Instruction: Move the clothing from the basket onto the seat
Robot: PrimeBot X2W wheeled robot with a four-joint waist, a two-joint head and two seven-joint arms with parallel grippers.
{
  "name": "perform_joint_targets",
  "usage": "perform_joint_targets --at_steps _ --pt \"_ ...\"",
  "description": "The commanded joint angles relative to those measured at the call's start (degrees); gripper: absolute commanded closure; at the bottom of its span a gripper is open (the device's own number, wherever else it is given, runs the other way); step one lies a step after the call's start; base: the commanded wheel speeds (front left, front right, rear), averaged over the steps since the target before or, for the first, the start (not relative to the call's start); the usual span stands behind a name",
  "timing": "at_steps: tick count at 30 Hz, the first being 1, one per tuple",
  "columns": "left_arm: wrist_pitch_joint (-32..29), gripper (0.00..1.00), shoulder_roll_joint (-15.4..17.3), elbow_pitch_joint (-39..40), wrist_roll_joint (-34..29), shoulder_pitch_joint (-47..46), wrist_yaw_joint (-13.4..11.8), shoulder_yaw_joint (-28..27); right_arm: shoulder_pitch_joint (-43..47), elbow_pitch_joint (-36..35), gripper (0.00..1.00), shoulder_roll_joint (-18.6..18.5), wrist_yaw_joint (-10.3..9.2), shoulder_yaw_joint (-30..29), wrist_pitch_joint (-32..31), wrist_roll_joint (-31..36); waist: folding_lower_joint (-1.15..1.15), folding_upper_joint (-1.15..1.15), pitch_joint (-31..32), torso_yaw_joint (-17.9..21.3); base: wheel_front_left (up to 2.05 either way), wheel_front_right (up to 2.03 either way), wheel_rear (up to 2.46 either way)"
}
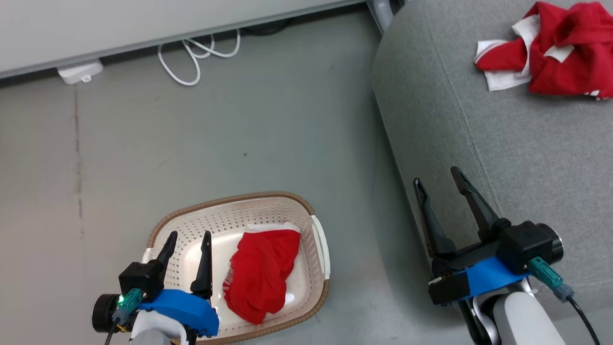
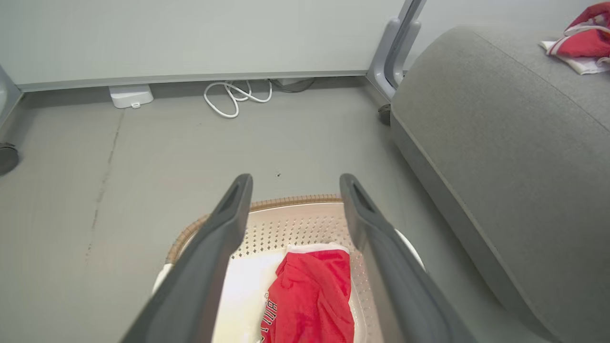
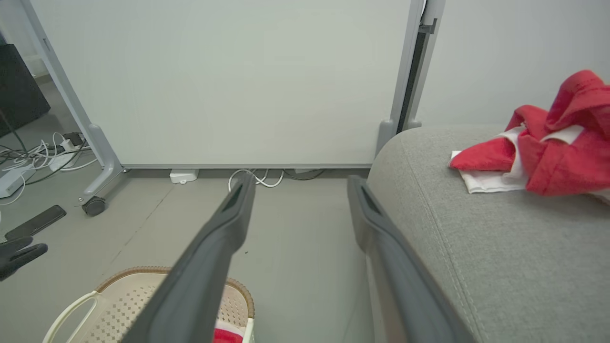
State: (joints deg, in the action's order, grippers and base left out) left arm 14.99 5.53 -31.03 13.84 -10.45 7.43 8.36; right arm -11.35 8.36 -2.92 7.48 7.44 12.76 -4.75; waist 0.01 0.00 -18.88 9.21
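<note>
Red garment (image 1: 261, 273) lay bunched in the right half of the basket (image 1: 230, 207). Its long axis ran near-to-far in the head view with a slight lean. The white-trimmed edge pointed at the basket's far wall and the rounded folded end sat by the near rim, with white lettering down the left edge. Basket stood on the floor (image 1: 239, 134), its right-side handle facing the seat (image 1: 503, 143), near it but not touching. Second red garment (image 1: 555, 48) sat on the seat cushion, well apart from the basket. It was a crumpled heap, longer left-to-right in the head view, white-trimmed part sticking out left toward the seat's rounded edge. Left gripper (image 1: 189, 235) hung over the basket's near-left part, fingers spread apart, gripping nothing, pointing at the far wall, just beside the garment and not on it. Right gripper (image 1: 436, 176) was over the seat's rounded left edge, fingers likewise apart and empty, pointing up the view. White cable (image 1: 187, 84) lay looped on the floor at the foot of a pale panel (image 1: 143, 19), small white box (image 1: 79, 72) left of it.
</note>
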Motion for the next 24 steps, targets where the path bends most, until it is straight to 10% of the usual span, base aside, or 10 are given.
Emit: perform_joint_targets --at_steps 1,24 --pt "0.3 0.0 0.5 -0.7 0.4 -1.5 0.0 0.4 -1.1 -0.2 0.0 0.1 0.03 0.3 0.5 -0.4 -0.01 0.0 -4.0 3.2 0.0 0.0 0.0" --pt "-3.0 0.0 5.4 -27.1 6.1 -23.7 0.0 16.5 -7.6 -3.8 0.0 0.1 0.03 4.6 2.5 -4.6 -0.01 0.0 -23.2 11.6 0.0 0.0 0.0"
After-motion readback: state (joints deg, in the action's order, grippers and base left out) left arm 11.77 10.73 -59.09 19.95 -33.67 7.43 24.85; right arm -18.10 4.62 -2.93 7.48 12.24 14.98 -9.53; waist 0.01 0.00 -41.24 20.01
